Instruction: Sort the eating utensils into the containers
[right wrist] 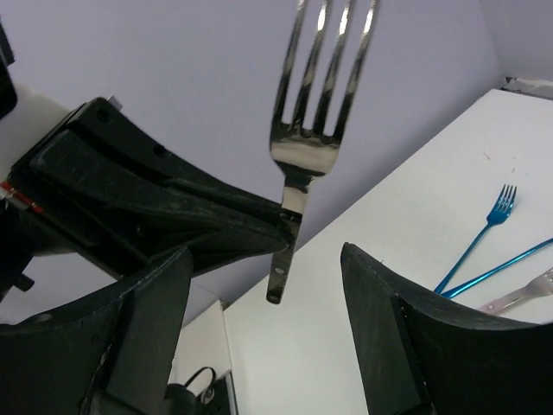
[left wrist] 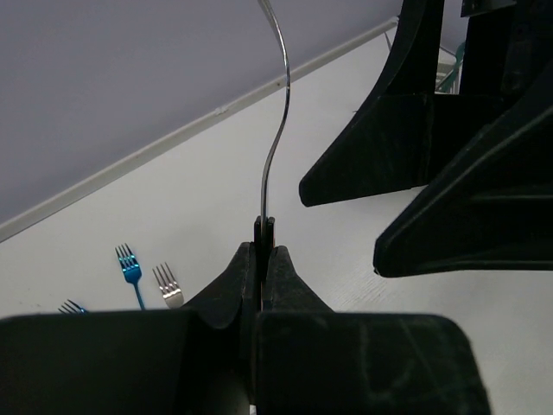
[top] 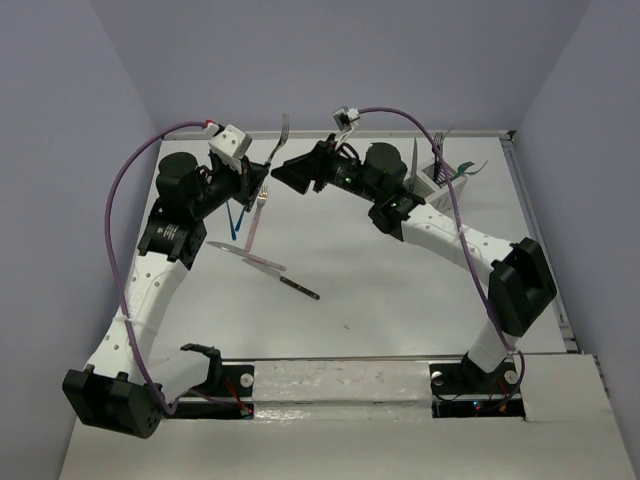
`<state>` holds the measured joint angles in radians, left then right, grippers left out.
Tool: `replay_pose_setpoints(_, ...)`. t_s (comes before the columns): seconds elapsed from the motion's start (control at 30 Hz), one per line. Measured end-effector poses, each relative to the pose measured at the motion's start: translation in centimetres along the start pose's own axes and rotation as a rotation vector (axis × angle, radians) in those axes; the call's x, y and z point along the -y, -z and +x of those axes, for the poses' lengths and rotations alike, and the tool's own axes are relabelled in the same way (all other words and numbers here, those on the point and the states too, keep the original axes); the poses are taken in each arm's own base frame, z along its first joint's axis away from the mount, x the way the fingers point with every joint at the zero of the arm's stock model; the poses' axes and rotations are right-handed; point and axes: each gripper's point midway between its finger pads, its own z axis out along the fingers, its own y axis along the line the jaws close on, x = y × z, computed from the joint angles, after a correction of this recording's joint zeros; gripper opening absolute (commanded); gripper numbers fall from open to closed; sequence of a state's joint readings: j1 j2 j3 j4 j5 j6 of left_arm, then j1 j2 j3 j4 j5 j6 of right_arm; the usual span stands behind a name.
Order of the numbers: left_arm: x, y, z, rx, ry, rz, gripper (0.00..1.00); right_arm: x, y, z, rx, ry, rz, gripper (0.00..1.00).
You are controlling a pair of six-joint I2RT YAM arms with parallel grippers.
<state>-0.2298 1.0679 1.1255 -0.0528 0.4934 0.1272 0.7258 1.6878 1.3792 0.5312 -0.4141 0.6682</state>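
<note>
Fork (right wrist: pixel 307 160) tine tips cropped at top, caddy (top: pixel 430 180) half hidden behind right arm (top: pixel 445 232)

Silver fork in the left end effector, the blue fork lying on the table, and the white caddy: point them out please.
silver fork (right wrist: pixel 304 160), right wrist view, base of the tines.
blue fork (left wrist: pixel 130 266), left wrist view, its head.
white caddy (top: pixel 430 180), top external view, slatted side wall.

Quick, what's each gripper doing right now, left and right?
Left gripper: shut on a silver fork, tines up.
Right gripper: open, straddling that fork's handle end, not gripping.
</note>
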Motion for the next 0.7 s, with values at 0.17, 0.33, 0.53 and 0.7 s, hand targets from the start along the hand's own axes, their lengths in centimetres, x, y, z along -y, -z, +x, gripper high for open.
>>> replay_pose_setpoints(0.17,0.0,-0.1,0.1,0.001,0.0,0.002,0.0,1.1,-1.1,-0.5,0.033,-0.057,0.028,0.72)
replay_pose_setpoints(0.33,0.0,-0.1,0.0,0.006,-0.002,0.004,0.0,1.7,-2.5,-0.6,0.041,-0.105,0.023,0.69)
replay_pose_setpoints(0.53,0.2,-0.1,0.1,0.005,-0.002,0.012,0.0,2.4,-3.7,-0.4,0.041,-0.141,0.023,0.33)
replay_pose_setpoints(0.7,0.0,-0.3,1.1,-0.008,0.006,0.007,0.0,2.7,-4.1,0.1,0.022,-0.149,0.014,0.0)
